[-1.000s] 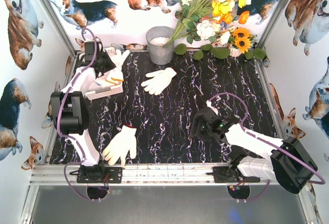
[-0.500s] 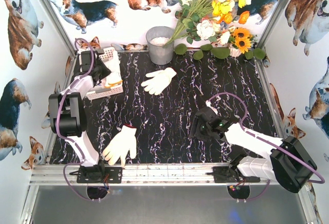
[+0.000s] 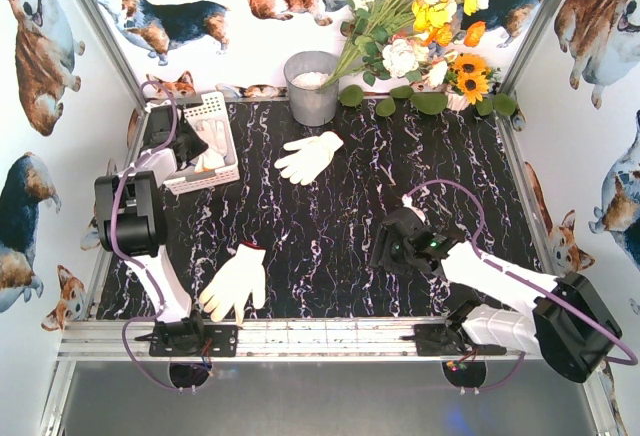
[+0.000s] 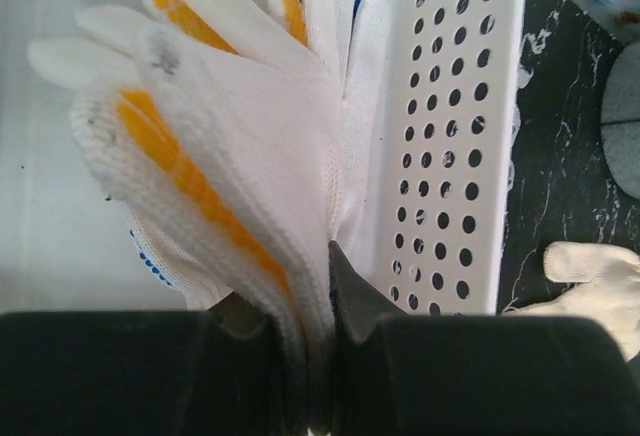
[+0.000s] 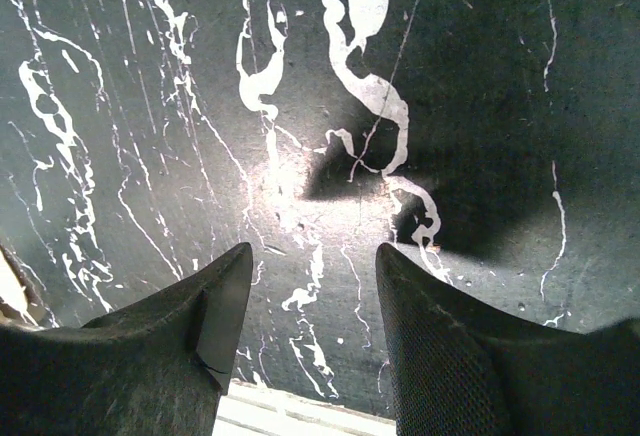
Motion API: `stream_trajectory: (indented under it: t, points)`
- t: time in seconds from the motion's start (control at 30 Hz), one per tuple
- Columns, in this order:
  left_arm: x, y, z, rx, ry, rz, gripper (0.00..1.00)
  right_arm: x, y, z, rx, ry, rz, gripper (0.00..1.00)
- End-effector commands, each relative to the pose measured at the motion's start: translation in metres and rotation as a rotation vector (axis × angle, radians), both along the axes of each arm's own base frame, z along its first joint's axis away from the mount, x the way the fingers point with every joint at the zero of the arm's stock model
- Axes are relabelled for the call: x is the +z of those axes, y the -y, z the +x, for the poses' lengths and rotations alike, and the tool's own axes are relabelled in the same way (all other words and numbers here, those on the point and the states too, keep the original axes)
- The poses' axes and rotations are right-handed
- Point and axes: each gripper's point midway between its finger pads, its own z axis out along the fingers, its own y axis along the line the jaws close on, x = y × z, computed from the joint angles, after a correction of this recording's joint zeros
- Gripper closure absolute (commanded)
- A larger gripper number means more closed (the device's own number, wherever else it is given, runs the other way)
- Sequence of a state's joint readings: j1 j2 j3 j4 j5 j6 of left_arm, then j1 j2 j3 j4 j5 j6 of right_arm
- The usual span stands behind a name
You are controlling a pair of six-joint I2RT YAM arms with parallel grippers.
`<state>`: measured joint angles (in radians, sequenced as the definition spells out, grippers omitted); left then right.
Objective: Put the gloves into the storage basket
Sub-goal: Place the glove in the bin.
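The white storage basket (image 3: 222, 124) stands at the back left of the table. My left gripper (image 3: 193, 148) is over it, shut on a white glove with orange stripes (image 4: 240, 156), which hangs into the basket beside the perforated wall (image 4: 455, 126); a blue-edged glove (image 4: 150, 256) lies under it. A white glove (image 3: 309, 154) lies near the back middle of the table and shows partly in the left wrist view (image 4: 595, 281). Another white glove (image 3: 236, 281) lies near the front left. My right gripper (image 3: 385, 246) is open and empty, low over the table (image 5: 320, 176).
A grey metal bucket (image 3: 313, 86) stands at the back, next to a bunch of flowers (image 3: 420, 26) and leaves along the back right. Metal frame posts and walls with dog pictures close in the table on three sides.
My left gripper has moved down and slightly forward and left with the glove, still over the basket. The right arm has hardly moved.
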<state>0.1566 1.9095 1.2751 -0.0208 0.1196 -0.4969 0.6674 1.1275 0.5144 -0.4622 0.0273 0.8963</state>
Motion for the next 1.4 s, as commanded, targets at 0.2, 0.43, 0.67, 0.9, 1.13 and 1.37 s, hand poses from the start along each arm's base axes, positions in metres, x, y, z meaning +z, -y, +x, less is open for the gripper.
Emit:
stream_trajectory:
  t: [0.2, 0.43, 0.67, 0.9, 1.13, 1.37]
  points:
    - [-0.015, -0.011, 0.003, 0.027, -0.016, -0.002, 0.93, 0.017, -0.005, 0.01, -0.011, 0.061, 0.036, 0.45]
    - [-0.02, -0.003, -0.003, -0.017, -0.026, -0.059, 0.67, 0.016, -0.005, 0.01, -0.009, 0.059, 0.035, 0.46]
    - [-0.011, 0.01, -0.011, -0.067, -0.018, -0.098, 0.6, 0.015, -0.007, 0.011, -0.006, 0.059, 0.04, 0.46]
    - [-0.014, 0.023, -0.012, -0.127, -0.017, -0.167, 0.81, 0.014, -0.007, 0.011, -0.004, 0.058, 0.041, 0.46]
    - [0.01, 0.027, -0.001, -0.142, 0.071, -0.256, 0.98, 0.015, -0.007, 0.011, -0.007, 0.064, 0.042, 0.46]
    - [0.02, 0.03, 0.006, -0.156, 0.123, -0.332, 1.0, 0.015, -0.007, 0.011, -0.007, 0.063, 0.042, 0.46]
